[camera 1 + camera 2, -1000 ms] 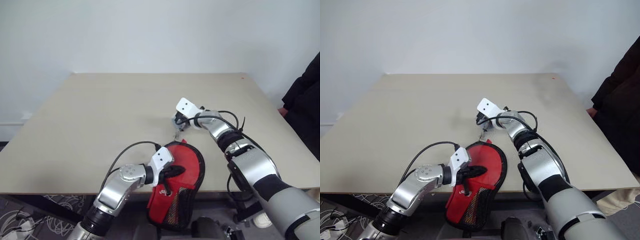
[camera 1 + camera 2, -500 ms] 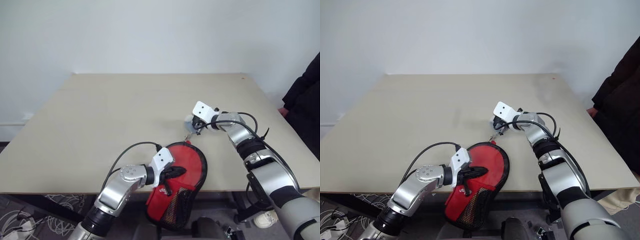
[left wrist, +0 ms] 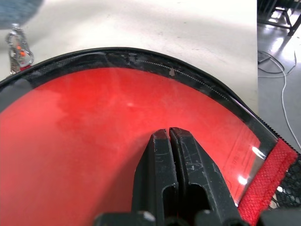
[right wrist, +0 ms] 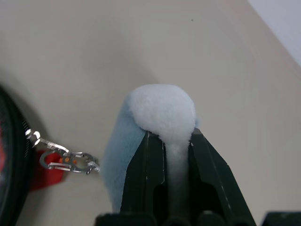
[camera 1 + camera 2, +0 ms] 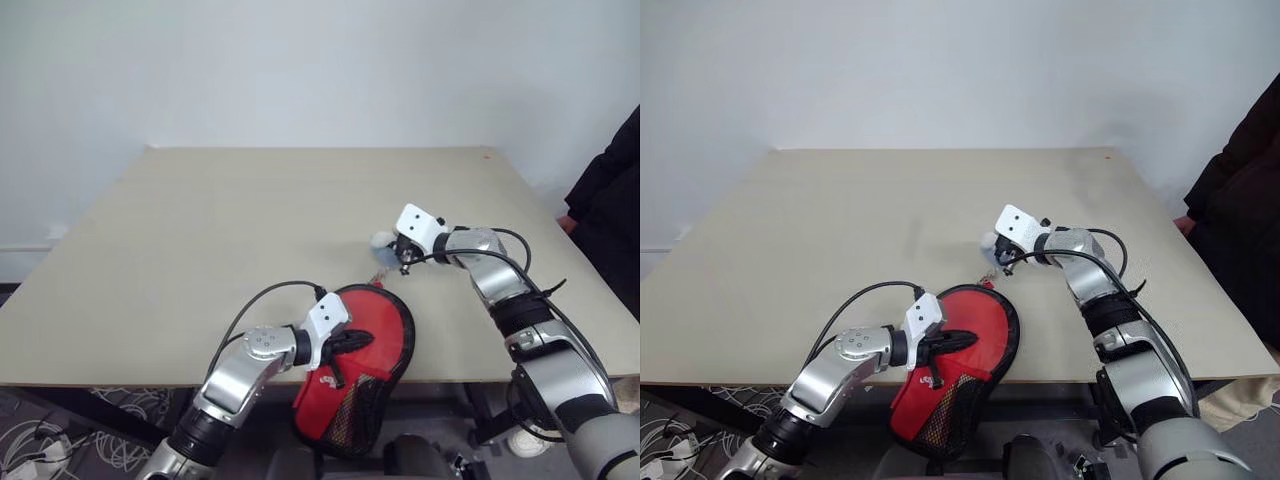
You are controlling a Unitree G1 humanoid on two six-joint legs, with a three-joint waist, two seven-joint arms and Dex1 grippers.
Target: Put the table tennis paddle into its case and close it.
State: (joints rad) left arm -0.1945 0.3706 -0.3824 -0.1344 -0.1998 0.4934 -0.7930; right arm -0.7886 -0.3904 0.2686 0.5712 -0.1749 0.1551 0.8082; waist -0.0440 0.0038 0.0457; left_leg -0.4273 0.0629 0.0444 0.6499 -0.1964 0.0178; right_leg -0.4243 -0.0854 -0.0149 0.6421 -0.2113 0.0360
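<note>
At the near edge of the counter point(image 5: 200, 230), the case point(image 5: 350, 375) lay with its round head on the surface and its mesh tail hanging over the edge. Through its clear side the red face of the table tennis paddle point(image 3: 94, 141) showed, so the paddle was already inside. The left claw point(image 3: 168, 141) was clenched, its two black fingers pressed together on the clear side, pinning the case down just where it had been a second earlier.

The change was on the other side. The right claw point(image 4: 169, 141) was pinched on a small pale blue-grey wad of cloth point(image 4: 157, 117), which seemed to be tied through a little metal clip point(image 4: 66, 160) to the zip pull at the top of the case. Over the last second that claw had swung from a spot above the middle of the case's head out toward the robot's right and a little toward the near edge, carrying the wad with it; the clip trailed between wad and case rim.

I judged this to be the closing stroke under way: the pull drawn round the rim while the left claw braced the case. Whether the zip had run fully home could not be told from these views.
</note>
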